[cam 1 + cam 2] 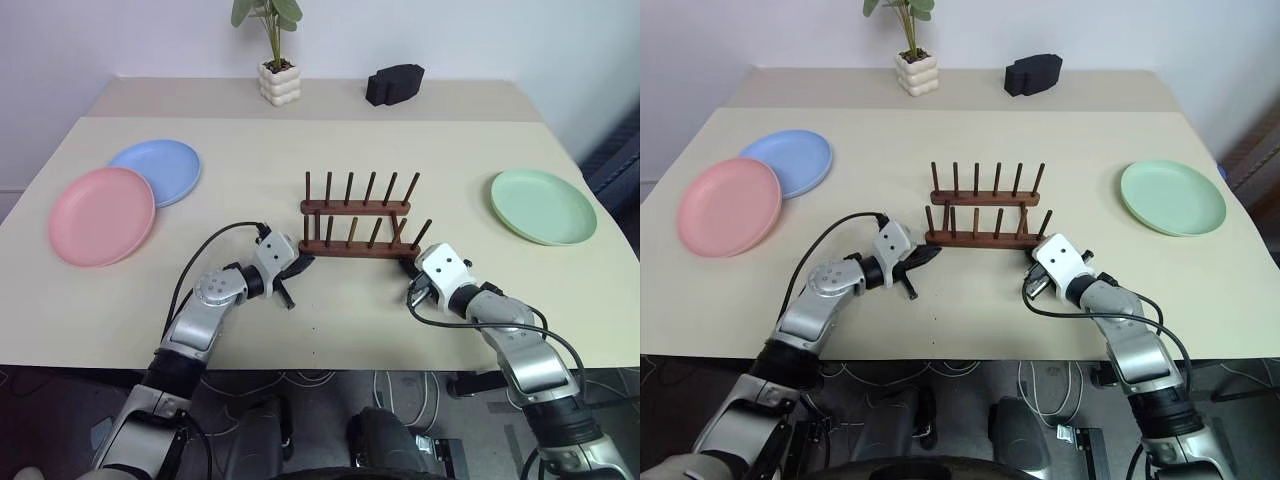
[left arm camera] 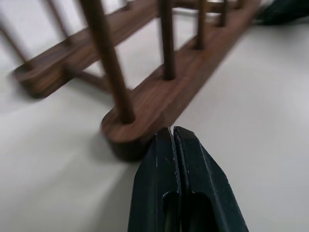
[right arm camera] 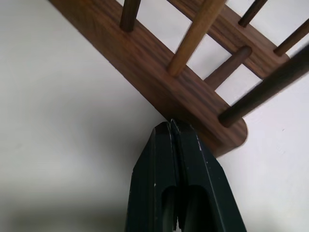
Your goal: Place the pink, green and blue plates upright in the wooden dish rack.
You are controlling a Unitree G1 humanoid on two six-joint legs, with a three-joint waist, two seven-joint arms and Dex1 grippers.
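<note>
The wooden dish rack (image 1: 355, 222) stands empty at the table's middle, its pegs upright. My left gripper (image 1: 300, 264) is shut, its tips against the left end of the near rail (image 2: 145, 108). On the other side, my right gripper (image 1: 410, 265) is shut too, tips touching the rail's right end (image 3: 193, 104). The pink plate (image 1: 102, 214) lies flat at the far left, overlapping the blue plate (image 1: 158, 170) behind it. The green plate (image 1: 542, 205) lies flat at the far right.
A potted plant (image 1: 279, 78) and a black block (image 1: 394, 84) stand on the raised ledge at the back. Bare tabletop (image 1: 350, 320) lies between the rack and the near edge.
</note>
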